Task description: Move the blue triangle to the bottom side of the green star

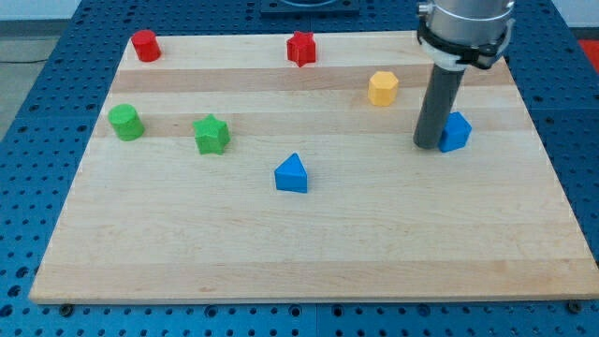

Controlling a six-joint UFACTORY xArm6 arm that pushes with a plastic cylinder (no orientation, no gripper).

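The blue triangle lies near the middle of the wooden board. The green star sits up and to the left of it, about a block's width of bare wood apart. My tip rests on the board at the view's right, far right of the triangle and the star. It stands right beside the left side of a second blue block; I cannot tell whether they touch.
A green cylinder lies left of the star. A red cylinder is at the top left, a red star at the top middle, and a yellow hexagon block up and left of my tip.
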